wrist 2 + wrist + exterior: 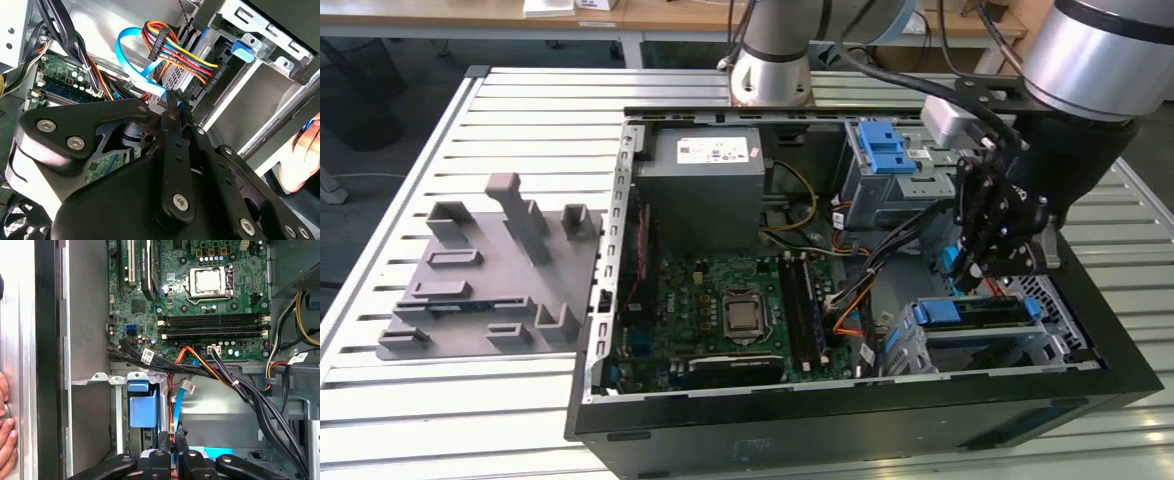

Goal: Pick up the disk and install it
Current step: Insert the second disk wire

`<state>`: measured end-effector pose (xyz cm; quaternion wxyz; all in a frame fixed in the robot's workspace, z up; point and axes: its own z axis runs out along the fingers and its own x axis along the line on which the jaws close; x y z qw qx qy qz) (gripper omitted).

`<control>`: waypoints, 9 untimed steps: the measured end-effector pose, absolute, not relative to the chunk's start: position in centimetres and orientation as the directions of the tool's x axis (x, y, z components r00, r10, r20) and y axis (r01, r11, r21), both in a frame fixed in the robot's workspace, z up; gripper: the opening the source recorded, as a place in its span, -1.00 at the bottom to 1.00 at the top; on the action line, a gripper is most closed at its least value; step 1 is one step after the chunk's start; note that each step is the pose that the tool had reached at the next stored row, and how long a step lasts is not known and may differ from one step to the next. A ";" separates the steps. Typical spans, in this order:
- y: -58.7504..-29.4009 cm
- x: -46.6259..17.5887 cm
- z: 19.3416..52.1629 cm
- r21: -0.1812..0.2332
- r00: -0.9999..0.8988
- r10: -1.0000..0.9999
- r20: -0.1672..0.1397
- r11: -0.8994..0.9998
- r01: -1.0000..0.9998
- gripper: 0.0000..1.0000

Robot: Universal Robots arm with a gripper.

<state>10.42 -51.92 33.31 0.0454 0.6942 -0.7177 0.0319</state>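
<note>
The flat silver disk with blue plastic side rails [971,312] looks to me to sit in the lower metal drive bay of the open black computer case [854,425], though I can't tell whether it is fully home. My black pincer [963,283] hangs just above that bay, fingers slightly apart with nothing between them. The worry is the bundle of red, yellow and orange wires [172,42] and the flat blue data cable [129,59]. In the second wrist view both run right beside my fingertips [172,102], and any sideways drift could snag them or pull a plug loose. A person's hand [5,440] rests at the case edge in the first wrist view, near enough to be pinched by a careless swing. Further out lie the green motherboard [200,305], the big grey power-supply box [707,185], and, on the slatted metal desk [520,120], a grey moulded fixture [487,270].
</note>
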 end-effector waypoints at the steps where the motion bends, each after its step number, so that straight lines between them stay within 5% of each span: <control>1: -51.9 10.4 33.3 0.017 -0.032 -0.993 0.110 0.034 -0.999 -0.68; 9: -51.9 10.4 33.1 0.017 -0.032 -0.993 0.110 0.034 -0.999 -0.53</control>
